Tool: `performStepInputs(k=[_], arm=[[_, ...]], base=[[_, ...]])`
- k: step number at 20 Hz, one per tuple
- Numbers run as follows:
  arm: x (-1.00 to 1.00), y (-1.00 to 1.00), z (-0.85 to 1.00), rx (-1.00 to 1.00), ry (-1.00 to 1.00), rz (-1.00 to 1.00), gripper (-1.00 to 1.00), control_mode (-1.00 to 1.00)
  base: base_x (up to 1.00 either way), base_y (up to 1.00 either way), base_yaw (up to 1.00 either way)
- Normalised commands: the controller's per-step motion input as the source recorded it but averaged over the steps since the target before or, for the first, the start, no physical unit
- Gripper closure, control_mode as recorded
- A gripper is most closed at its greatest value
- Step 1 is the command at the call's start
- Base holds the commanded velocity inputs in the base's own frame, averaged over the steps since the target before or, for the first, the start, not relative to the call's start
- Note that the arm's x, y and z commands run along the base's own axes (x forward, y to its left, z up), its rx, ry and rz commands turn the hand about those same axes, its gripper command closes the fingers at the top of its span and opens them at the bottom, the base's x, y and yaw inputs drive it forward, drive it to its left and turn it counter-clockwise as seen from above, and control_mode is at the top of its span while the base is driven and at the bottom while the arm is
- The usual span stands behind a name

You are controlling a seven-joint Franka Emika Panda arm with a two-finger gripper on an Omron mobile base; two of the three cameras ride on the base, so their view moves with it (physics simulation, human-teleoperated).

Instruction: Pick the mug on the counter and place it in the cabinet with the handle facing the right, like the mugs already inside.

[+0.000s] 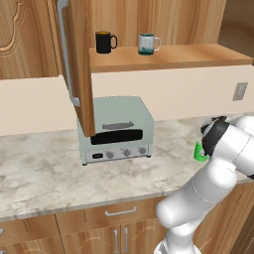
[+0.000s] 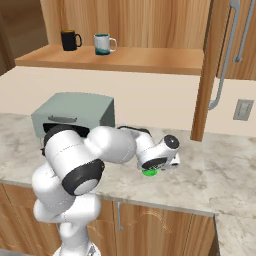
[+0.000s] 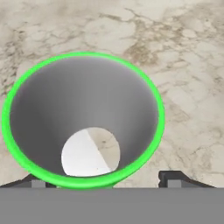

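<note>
I am at the picking step: my pincer (image 3: 103,179) is spread wide, just above the mug (image 3: 83,118) on the table (image 3: 183,65). Next I should probably lower and close on its rim.

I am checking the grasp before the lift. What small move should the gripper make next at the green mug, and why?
Probably lower the gripper a little further and then close it. In the hand view the green mug stands upright on the counter, seen straight down its opening. One fingertip shows outside the rim and the other at its near edge, so the jaws look open and nothing is held yet.
</note>
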Motion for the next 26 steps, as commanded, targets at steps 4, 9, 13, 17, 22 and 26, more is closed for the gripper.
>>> performStepInputs(k=[4,9,13,17,22,26], arm=[[0.14,-0.08,-0.09,0.01,0.0,0.06,1.0,-1.0],[0.09,0.02,-0.05,0.03,0.0,0.08,1.0,-1.0],[0.0,0.37,0.0,0.0,-0.01,0.11,1.0,-1.0],[-0.07,0.67,0.0,0.0,-0.04,0.07,1.0,-1.0],[-0.18,0.84,0.0,-0.02,-0.12,0.02,1.0,-1.0],[-0.28,0.85,0.0,-0.12,-0.23,0.0,1.0,-1.0]], base=[[0.0,0.0,0.0],[0.0,0.0,0.0],[0.0,0.0,0.0],[0.0,0.0,0.0],[0.0,0.0,0.0],[0.0,0.0,0.0]])
